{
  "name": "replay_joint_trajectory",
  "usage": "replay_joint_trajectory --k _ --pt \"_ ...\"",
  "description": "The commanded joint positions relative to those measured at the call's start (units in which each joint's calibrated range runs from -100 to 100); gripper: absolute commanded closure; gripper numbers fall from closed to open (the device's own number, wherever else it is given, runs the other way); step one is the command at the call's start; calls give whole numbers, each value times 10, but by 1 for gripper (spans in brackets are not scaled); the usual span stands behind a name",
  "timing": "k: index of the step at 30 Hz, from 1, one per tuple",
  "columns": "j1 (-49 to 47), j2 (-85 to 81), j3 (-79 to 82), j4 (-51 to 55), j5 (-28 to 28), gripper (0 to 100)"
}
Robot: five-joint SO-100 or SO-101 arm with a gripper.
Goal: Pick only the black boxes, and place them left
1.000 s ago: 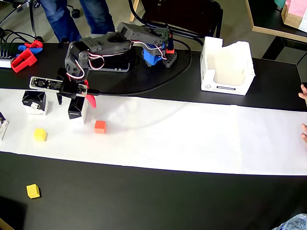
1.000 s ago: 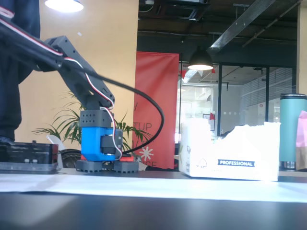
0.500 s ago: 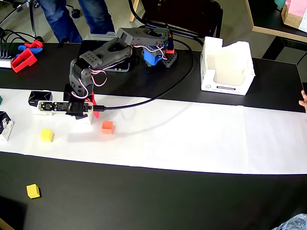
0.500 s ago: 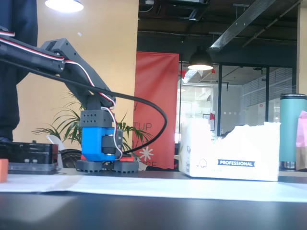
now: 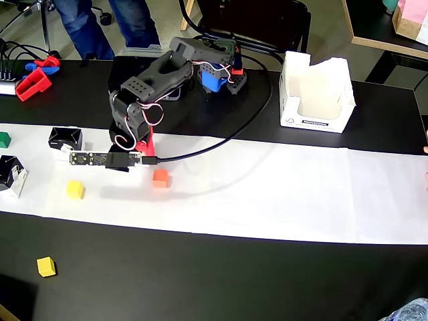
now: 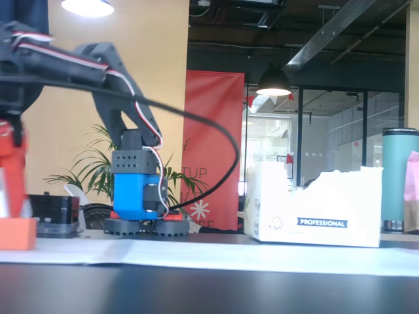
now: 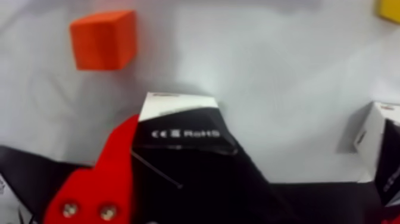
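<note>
Black cardboard box with a white end panel (image 7: 178,128) sits clamped in the red-fingered tool (image 7: 172,179), held on the white paper strip (image 5: 267,187) on the dark surface (image 5: 200,274), near a small orange cube (image 5: 160,177). Two more black cardboard boxes (image 5: 65,139) (image 5: 12,174) rest on the strip toward the overhead view's left, beside a yellow cube (image 5: 74,190).

The gripper (image 5: 128,160) has closed on its black box (image 7: 181,128) on the white paper strip (image 5: 267,187). The paper has slid right, carrying the orange cube (image 5: 160,177), yellow cube (image 5: 74,189) and other boxes along.
</note>
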Motion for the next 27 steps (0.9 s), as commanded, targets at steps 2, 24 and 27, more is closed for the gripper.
replay_joint_trajectory --k 2,24,27 --pt "-55 -264 172 9 -29 87" --pt "-639 -645 445 9 -378 88" --pt "-748 -645 410 8 -438 87"
